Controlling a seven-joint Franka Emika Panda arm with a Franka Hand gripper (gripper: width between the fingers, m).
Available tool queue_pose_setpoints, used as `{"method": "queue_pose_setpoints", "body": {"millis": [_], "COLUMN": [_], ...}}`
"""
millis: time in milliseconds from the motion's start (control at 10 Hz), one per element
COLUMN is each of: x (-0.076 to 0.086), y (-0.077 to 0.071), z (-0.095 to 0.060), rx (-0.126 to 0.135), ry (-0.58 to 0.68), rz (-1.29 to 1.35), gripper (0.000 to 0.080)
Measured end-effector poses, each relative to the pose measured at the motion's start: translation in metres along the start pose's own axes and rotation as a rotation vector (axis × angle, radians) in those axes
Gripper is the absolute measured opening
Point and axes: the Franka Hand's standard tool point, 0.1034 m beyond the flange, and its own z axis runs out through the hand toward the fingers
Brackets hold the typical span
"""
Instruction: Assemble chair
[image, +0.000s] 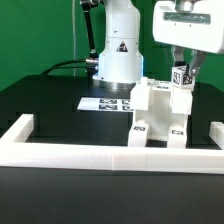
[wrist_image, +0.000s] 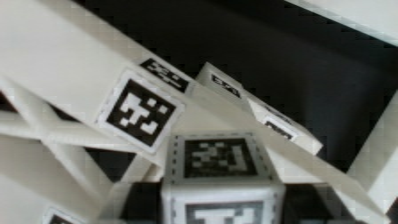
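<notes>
The partly built chair (image: 155, 110) is a chunky white structure with black-and-white tags, standing on the black table toward the exterior view's right. My gripper (image: 183, 82) comes down from above over its upper right corner and is shut on a small tagged white block (image: 182, 75). That block sits at or just above the chair's top; I cannot tell if they touch. In the wrist view the same tagged block (wrist_image: 221, 170) fills the space between my gripper (wrist_image: 222, 205) jaws. White chair slabs with tags (wrist_image: 139, 105) slant past behind it.
The marker board (image: 105, 103) lies flat to the chair's left in the exterior view, in front of the robot's base (image: 118, 55). A long white border rail (image: 110, 152) runs along the front, with raised ends at both sides.
</notes>
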Motion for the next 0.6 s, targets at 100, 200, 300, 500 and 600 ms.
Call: {"method": "queue_pose_setpoints", "body": {"millis": [100, 200, 300, 500, 600], "x": [-0.0005, -0.0014, -0.0025, -0.0040, -0.0048], "y": [-0.0001, -0.0003, -0.0005, -0.0009, -0.0010], "z": [0.0000, 0.0001, 0.0001, 0.0001, 0.0001], "rx": [0.001, 0.002, 0.003, 0.004, 0.004], "ry": [-0.002, -0.007, -0.011, -0.020, -0.022], "rz": [0.055, 0.096, 0.159, 0.246, 0.287], "gripper": [0.0287, 0.0287, 0.0287, 0.0287, 0.0287]}}
